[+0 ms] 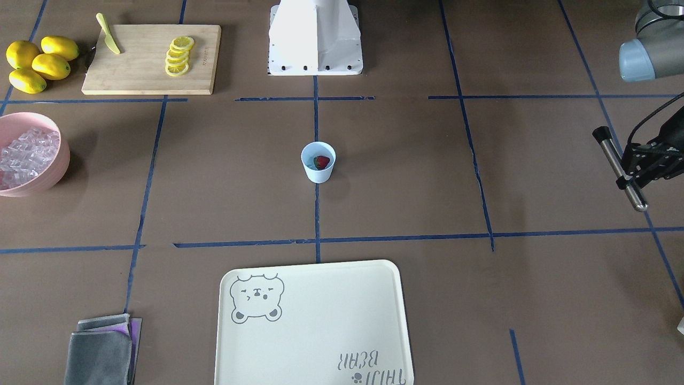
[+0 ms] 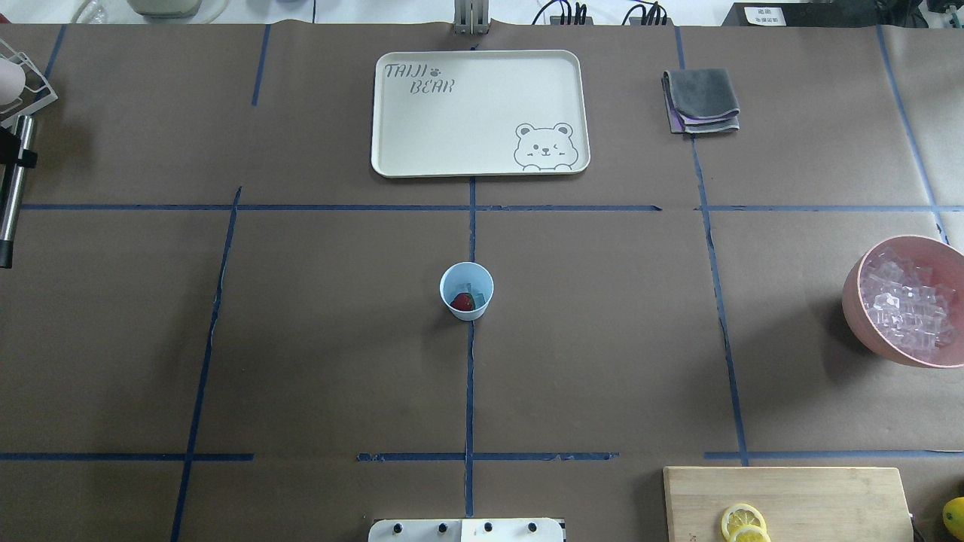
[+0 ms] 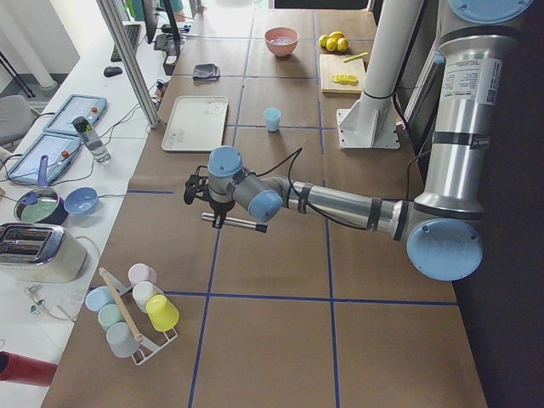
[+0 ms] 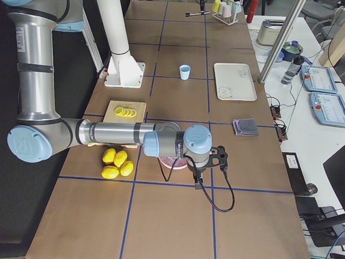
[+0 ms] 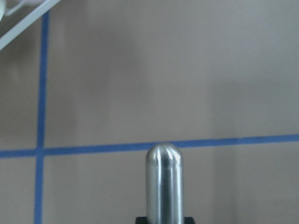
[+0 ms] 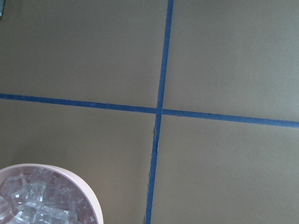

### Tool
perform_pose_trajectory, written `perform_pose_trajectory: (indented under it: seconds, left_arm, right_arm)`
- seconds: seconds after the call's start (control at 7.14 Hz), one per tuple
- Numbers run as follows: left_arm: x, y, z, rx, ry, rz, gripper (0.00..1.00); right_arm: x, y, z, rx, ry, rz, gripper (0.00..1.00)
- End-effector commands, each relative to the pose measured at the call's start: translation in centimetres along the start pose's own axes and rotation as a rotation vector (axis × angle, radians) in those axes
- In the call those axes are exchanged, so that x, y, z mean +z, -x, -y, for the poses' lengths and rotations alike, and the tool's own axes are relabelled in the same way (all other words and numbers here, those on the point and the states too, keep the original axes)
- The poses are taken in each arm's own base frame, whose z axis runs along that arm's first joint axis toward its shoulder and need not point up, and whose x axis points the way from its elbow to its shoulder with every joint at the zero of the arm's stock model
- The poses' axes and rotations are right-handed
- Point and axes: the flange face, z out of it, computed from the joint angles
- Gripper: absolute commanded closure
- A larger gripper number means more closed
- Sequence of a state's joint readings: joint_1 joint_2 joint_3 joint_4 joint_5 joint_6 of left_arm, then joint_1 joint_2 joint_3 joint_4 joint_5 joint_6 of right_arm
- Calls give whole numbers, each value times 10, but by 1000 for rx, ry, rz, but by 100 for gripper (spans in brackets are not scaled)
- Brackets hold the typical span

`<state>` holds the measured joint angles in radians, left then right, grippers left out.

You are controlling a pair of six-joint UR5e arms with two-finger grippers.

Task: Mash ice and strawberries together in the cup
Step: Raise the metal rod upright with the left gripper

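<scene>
Left gripper (image 1: 627, 182), clamped on the steel muddler (image 1: 611, 156), should turn it upright and centre it over the cup (image 1: 318, 172), well away, above its strawberry (image 1: 321, 162) and ice (image 2: 473, 290). The right gripper is open and empty.

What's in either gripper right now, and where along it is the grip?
The left gripper clamps a metal rod on its shaft, nearer the rounded end than the black cap. The right gripper holds nothing.
</scene>
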<state>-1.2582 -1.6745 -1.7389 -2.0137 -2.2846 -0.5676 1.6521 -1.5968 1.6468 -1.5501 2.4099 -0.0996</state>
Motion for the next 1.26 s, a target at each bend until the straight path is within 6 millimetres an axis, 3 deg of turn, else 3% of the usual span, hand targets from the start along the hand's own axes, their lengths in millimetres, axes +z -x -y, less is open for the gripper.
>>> perform_pose_trajectory:
  seconds: [0.0,0.28,0.42,0.7,0.84,0.98,1.12]
  left_arm:
    - [-52,-76,29,83,-117,-82,100]
    - [-100,-141,29,78,-324,-167,100]
    - [-106,-165,22,39,-442,-194,100]
    - [-69,-212,-7,63,-703,-220,100]
    - [-59,-220,-29,77,-805,-258,100]
    - [-46,-222,-59,80,-901,-278,100]
    - [-25,-245,-88,152,-1005,-247,100]
  right_arm:
    - [-8,8,2,-20,-16,-6,0]
    - [-8,8,2,-19,-15,-6,0]
    - [-8,8,2,-17,-14,-5,0]
    - [-8,8,2,-17,-14,-6,0]
    - [-8,8,2,-17,-14,-5,0]
    - [-8,9,3,-18,-14,-4,0]
    - [-9,11,4,-21,-17,-3,0]
